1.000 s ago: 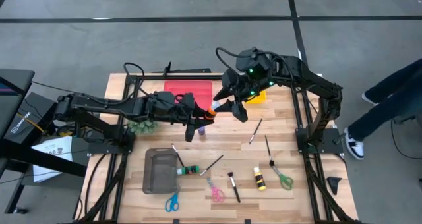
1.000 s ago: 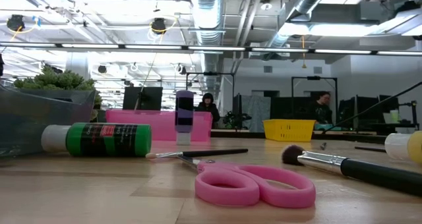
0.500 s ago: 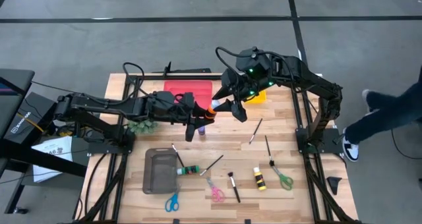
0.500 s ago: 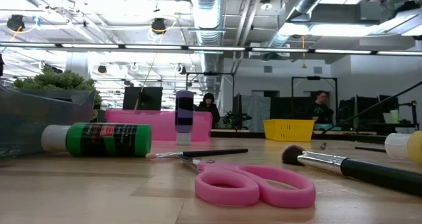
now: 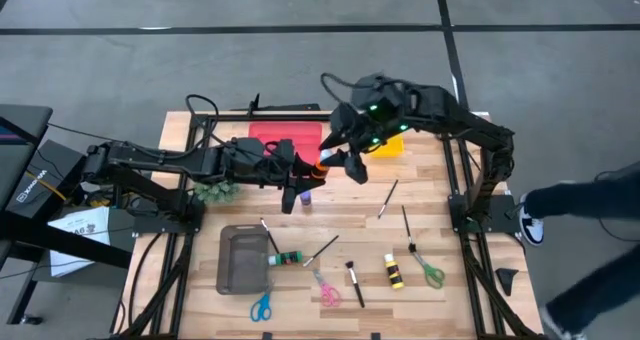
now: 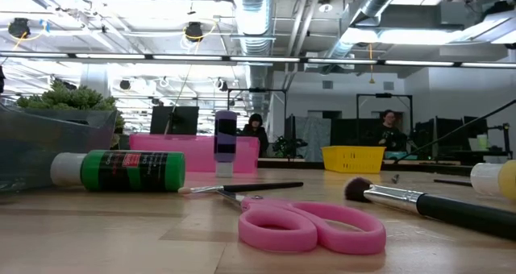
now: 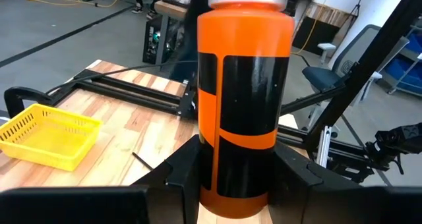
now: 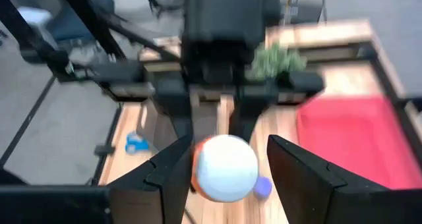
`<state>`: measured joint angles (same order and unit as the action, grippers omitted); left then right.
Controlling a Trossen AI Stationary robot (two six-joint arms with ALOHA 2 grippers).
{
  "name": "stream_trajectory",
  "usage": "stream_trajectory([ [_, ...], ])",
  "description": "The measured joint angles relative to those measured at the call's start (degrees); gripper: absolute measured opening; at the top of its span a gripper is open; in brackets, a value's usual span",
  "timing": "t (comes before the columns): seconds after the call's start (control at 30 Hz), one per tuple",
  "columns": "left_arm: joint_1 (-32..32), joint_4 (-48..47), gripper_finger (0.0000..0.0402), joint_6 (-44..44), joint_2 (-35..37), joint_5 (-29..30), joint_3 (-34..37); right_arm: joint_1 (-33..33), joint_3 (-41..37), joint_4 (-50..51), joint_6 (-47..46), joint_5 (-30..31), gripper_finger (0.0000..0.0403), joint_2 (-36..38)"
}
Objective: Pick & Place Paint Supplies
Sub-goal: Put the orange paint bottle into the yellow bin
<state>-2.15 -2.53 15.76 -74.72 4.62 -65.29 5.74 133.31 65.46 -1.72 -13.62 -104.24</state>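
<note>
Overhead and wrist views share the orange bottle.

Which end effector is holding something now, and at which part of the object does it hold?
The left end effector holds the orange-and-black paint bottle by its lower body. The right end effector is open around its white cap, not gripping.
</note>
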Motion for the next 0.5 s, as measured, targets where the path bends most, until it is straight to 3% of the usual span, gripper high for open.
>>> stream_trajectory([
  [0.33, -0.04, 0.82, 0.0118, 0.73, -0.04, 0.00, -0.01, -0.83, 0.11, -1.44, 0.27, -0.33, 0.0111, -1.05],
  [0.5, -0.02, 1.13, 0.0119, 0.75, -0.08, -0.02, -0.06, -0.02, 0.10, -1.24, -0.01, -0.50, 0.0107, -0.60],
])
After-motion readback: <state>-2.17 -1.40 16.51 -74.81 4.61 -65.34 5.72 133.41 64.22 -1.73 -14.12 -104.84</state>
